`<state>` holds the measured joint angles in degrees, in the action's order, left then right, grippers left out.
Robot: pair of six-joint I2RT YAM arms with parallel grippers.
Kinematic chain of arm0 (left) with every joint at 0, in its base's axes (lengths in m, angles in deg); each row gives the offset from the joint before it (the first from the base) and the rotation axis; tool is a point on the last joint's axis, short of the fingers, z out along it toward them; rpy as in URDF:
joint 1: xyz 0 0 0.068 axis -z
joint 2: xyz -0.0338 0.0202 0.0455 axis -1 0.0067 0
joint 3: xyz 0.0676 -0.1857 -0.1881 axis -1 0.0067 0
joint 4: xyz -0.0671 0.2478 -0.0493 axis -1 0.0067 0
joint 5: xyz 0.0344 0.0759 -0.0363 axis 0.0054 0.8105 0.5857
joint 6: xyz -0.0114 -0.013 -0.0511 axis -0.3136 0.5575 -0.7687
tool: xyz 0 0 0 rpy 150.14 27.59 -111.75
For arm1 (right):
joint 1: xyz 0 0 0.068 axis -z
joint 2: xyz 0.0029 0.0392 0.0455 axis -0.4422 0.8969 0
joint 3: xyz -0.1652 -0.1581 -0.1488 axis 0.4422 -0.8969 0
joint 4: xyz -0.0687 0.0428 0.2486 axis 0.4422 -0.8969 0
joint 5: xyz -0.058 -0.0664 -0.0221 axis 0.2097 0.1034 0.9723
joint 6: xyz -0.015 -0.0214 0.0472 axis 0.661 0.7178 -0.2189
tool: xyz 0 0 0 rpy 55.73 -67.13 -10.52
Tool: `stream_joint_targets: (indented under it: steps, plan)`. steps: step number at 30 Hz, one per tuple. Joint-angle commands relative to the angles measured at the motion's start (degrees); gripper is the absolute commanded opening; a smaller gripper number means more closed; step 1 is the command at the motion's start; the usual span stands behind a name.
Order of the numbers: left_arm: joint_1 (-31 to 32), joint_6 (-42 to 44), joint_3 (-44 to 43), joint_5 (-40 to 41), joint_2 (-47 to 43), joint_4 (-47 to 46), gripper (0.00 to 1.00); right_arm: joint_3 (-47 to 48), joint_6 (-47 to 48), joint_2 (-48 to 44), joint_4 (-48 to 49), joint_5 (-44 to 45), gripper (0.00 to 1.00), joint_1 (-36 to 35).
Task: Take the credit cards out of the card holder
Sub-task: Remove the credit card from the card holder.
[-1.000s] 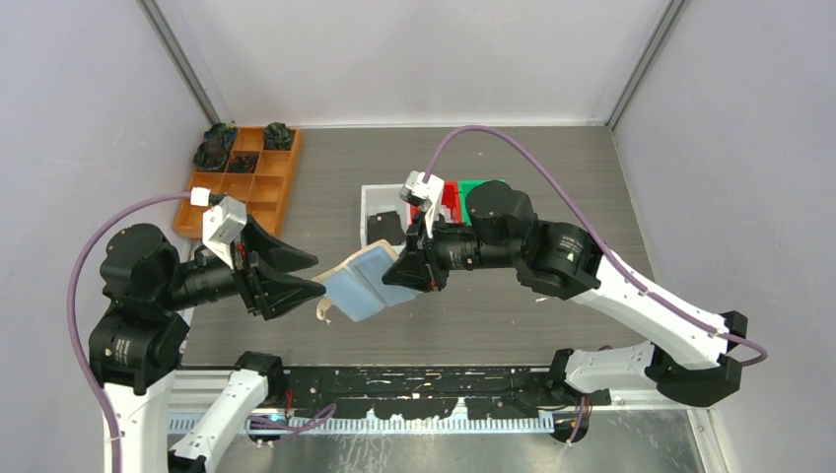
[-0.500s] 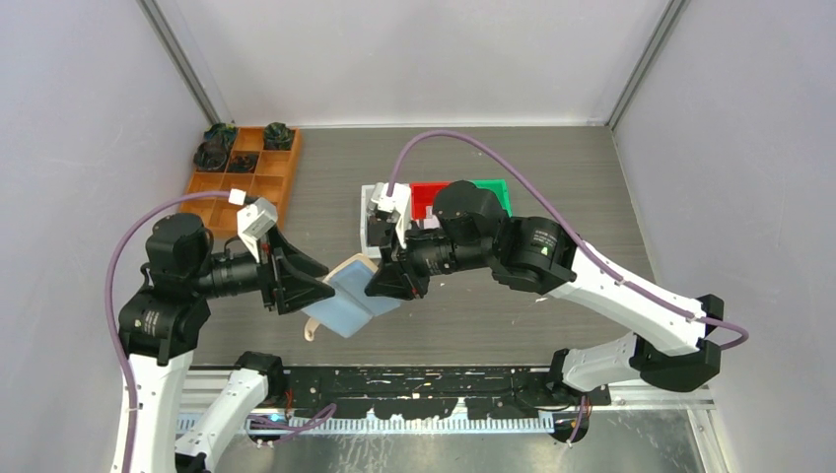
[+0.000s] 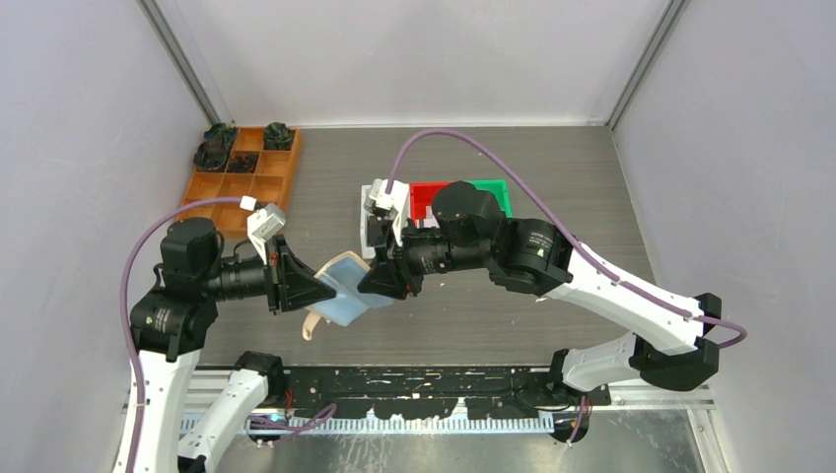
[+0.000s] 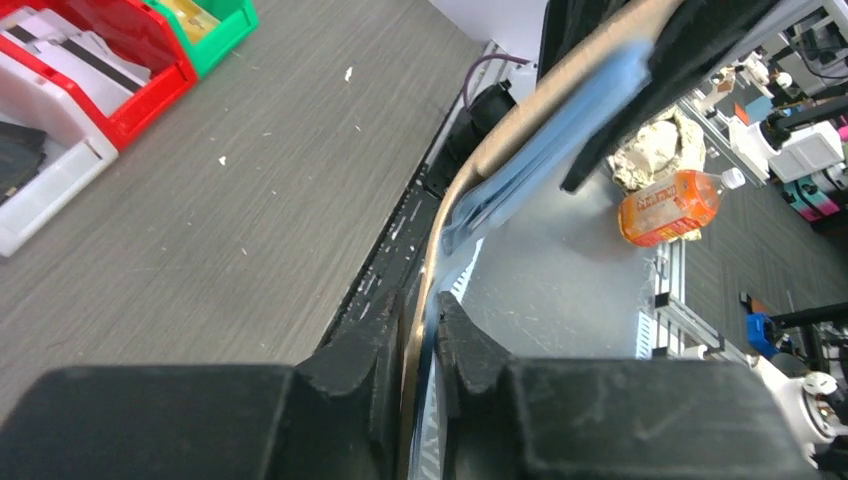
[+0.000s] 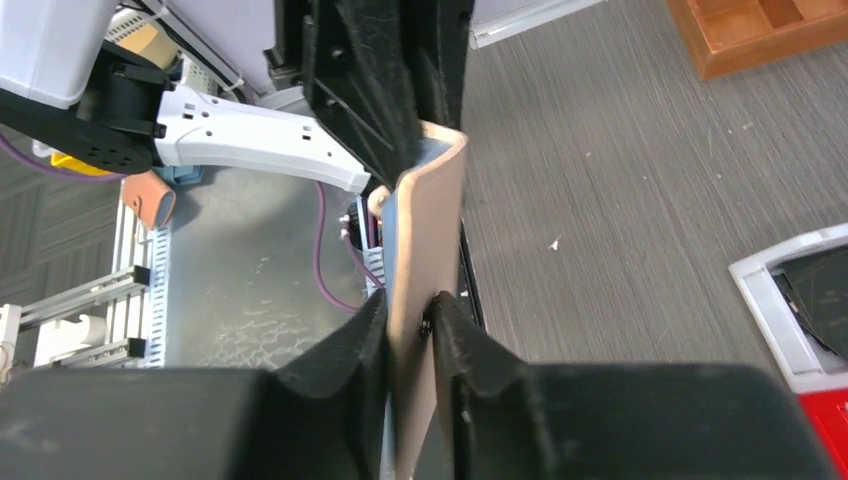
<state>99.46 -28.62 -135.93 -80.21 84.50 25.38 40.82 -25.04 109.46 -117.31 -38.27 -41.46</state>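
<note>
- Left gripper [image 4: 420,325]: my left jaws are drawn almost together. They pinch a thin tan-and-blue edge of the card holder [image 3: 343,301], with one black finger [image 4: 365,360] pressed to each side of it.
- Right gripper [image 5: 412,322]: these jaws are just as narrow. They clamp the holder's tan flap from the opposite side, tip facing the left gripper's tip and near it.
- Card holder: it hangs between the two grippers above the table [image 4: 230,220], gripped at both ends and partly folded. From above I see the blue-grey lining turned upward. The right wrist camera shows the tan outside standing on edge between its fingers.
- Credit cards [image 4: 60,55]: the ones I can see lie in the bins just beyond the right gripper. A black one is in the white bin [image 4: 50,195], white ones with a dark stripe are in the red bin [image 4: 140,100], and something gold-yellow is in the green bin [image 4: 225,35]. I cannot tell whether any sit in the holder's pockets.
- Compartment tray [image 3: 281,192]: orange-brown, beyond the left gripper and well apart from it, with dark items in its far cells.
</note>
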Motion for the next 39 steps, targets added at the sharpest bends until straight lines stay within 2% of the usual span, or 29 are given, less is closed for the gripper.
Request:
stream_joint_targets:
  steps: [1, 3, 6, 16, 19, 24, 33, 36, 39]
  plan:
    - [-0.2, -3.3, 0.5, 1.5, -0.3, -6.5, 0.13, -2.9, -5.2, -2.6, 13.8, -4.7, 0.34, -0.7]
    - [-0.2, -3.3, 0.5, 2.2, -0.6, -7.0, 0.06, -5.8, -6.5, -4.9, 16.6, -5.9, 0.39, -0.7]
    - [-0.2, -3.6, -0.2, 2.0, -1.2, -7.6, 0.00, -8.5, -7.3, -7.6, 17.7, -5.5, 0.36, -0.3]
    - [-0.2, -7.1, -2.4, -0.6, -1.9, -10.0, 0.00, -7.6, -5.9, -7.2, 14.0, -0.6, 0.23, -0.3]
    - [-0.1, -7.4, -2.9, -1.0, -1.9, -9.9, 0.00, -6.4, -4.2, -6.3, 11.5, 2.0, 0.24, -0.3]
    - [-0.1, -8.0, -3.4, -2.1, -1.9, -10.0, 0.00, -6.3, -2.4, -5.5, 10.3, 9.0, 0.31, -0.3]
    - [-0.2, -8.4, -3.9, -4.1, -1.7, -10.0, 0.00, -6.3, -0.4, -4.2, 12.2, 12.2, 0.30, -0.3]
    - [-0.2, -8.3, -4.2, -4.4, -1.6, -10.0, 0.00, -6.6, -0.7, -4.5, 13.4, 11.0, 0.27, -0.4]
    - [-0.1, -8.0, -4.1, -4.7, -1.4, -9.8, 0.00, -7.0, -1.8, -5.5, 14.6, 10.0, 0.14, -0.4]
